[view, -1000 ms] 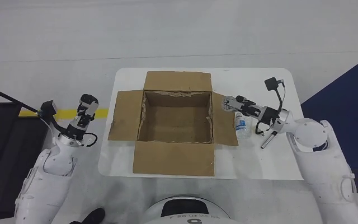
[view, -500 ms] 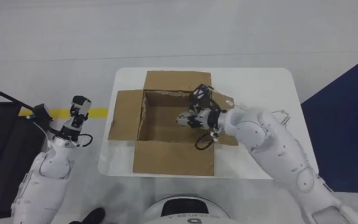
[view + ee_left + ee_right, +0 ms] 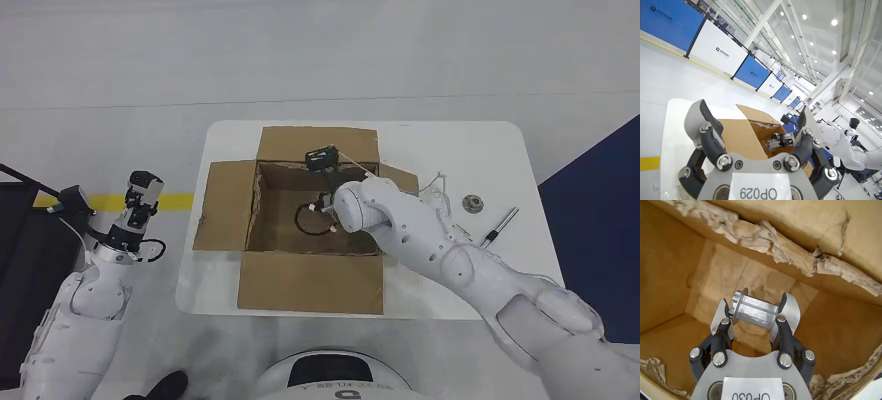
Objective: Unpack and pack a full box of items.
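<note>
Inside the ragged cardboard box (image 3: pixel 668 256), right pincer (image 3: pixel 754 298) opening around a flanged metal cylinder (image 3: pixel 755 313); left pincer (image 3: pixel 753 106) agape.

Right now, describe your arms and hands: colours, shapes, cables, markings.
The left arm and right arm wear glossy white rounded shells, with black cables looping at the wrists. The left hand and right hand match: a grey metal base plate, black linkages with silver bolts, two curved silver fingers faced with black ribbed pads, and a white printed label.

L-wrist label (image 3: pixel 759 187), R-wrist label (image 3: pixel 752 389) — printed codes; wall panels (image 3: pixel 721 51) — logos.
</note>
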Motion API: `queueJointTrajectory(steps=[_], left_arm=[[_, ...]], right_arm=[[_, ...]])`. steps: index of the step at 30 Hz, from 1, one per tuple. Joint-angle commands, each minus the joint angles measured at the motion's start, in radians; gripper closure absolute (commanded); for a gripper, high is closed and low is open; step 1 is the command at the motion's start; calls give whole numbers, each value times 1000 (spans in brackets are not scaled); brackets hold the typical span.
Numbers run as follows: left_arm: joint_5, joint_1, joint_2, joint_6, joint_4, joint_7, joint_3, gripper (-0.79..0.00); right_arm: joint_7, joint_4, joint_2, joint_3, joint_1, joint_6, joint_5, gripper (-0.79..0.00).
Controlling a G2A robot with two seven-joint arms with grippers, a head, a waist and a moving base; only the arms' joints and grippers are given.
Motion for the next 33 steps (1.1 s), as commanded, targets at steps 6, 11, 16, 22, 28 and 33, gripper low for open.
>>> queueJointTrajectory(steps=[6, 11, 16, 22, 28, 33], left_arm=[[0, 0, 0, 0, 0, 0, 0, -785], [0, 0, 0, 0, 0, 0, 0, -785], [0, 0, 0, 0, 0, 0, 0, -785], [0, 0, 0, 0, 0, 0, 0, -785], [0, 0, 0, 0, 0, 0, 0, -785], [0, 0, 0, 0, 0, 0, 0, -785]], right_arm=[[5, 102, -55, -39, 30, 62, -3, -662], [-5, 49, -52, -1, 16, 88, -24, -754], [-93, -216, 15, 142, -114, 87, -97, -767], [-162, -608, 137, 483, -491, 55, -231, -785], [-280, -705, 172, 764, -761, 3, -106, -785], [-282, -701, 172, 781, -775, -10, -76, -785]])
